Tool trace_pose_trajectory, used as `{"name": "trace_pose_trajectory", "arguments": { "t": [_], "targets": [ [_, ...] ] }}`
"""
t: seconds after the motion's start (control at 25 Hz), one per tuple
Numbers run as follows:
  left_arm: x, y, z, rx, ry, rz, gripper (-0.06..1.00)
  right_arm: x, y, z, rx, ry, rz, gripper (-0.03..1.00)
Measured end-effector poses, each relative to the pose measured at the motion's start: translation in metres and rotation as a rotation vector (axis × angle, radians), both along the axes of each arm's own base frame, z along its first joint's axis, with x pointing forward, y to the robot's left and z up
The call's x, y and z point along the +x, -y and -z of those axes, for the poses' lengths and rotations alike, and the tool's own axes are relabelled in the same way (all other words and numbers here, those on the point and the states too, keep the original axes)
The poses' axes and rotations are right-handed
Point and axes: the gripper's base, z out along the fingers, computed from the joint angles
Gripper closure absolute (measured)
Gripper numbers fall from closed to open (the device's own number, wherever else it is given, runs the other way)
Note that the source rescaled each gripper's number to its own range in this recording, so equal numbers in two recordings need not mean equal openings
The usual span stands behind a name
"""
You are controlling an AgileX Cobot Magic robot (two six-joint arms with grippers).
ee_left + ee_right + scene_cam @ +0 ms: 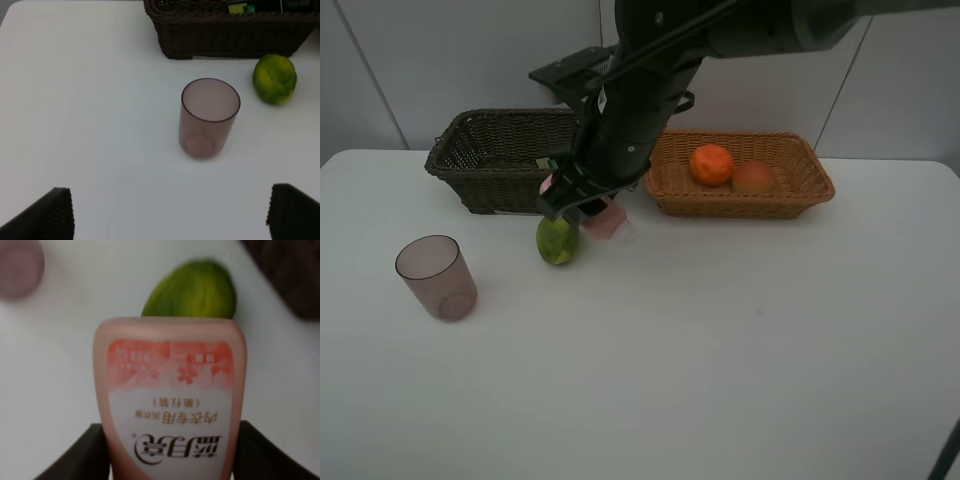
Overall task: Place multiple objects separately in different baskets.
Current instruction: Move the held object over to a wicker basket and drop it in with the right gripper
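Observation:
My right gripper (582, 205) reaches across the middle and is shut on the pink bottle (606, 218) (170, 400), held well above the table in front of the dark brown basket (480, 170). The green fruit (557, 241) (192, 290) lies on the table right beside the bottle. The mauve cup (437, 277) (209, 117) stands upright at the left, ahead of my left gripper (170, 215), which is open and empty. The orange (711, 164) and the peach-like fruit (754, 178) sit in the light tan basket (800, 195). A dark item with a green label (240, 7) lies in the dark basket (225, 37).
The two baskets stand side by side at the back of the white table. The right arm's dark body hangs over the gap between them and hides part of the dark basket's right end.

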Motion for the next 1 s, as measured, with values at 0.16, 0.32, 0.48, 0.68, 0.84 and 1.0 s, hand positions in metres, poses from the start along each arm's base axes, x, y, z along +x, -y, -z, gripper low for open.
{"name": "trace_pose_trajectory", "arguments": {
  "t": [0.16, 0.32, 0.48, 0.68, 0.84, 1.0],
  "targets": [
    [0.000, 0.000, 0.000, 0.000, 0.000, 0.000, -0.06, 0.016, -0.013, -0.033, 0.169, 0.164, -0.002, 0.73],
    [0.000, 0.000, 0.000, 0.000, 0.000, 0.000, -0.06, 0.031, -0.018, -0.051, 0.327, 0.305, 0.011, 0.73],
    [0.000, 0.000, 0.000, 0.000, 0.000, 0.000, -0.06, 0.047, -0.020, -0.046, 0.456, 0.347, 0.061, 0.73],
    [0.000, 0.000, 0.000, 0.000, 0.000, 0.000, -0.06, 0.071, -0.023, -0.028, 0.548, 0.364, 0.132, 0.73],
    [0.000, 0.000, 0.000, 0.000, 0.000, 0.000, -0.06, 0.092, -0.027, -0.014, 0.606, 0.426, 0.160, 0.73],
    [0.000, 0.000, 0.000, 0.000, 0.000, 0.000, -0.06, 0.107, -0.034, 0.005, 0.689, 0.515, 0.177, 0.73]
  ]
}}
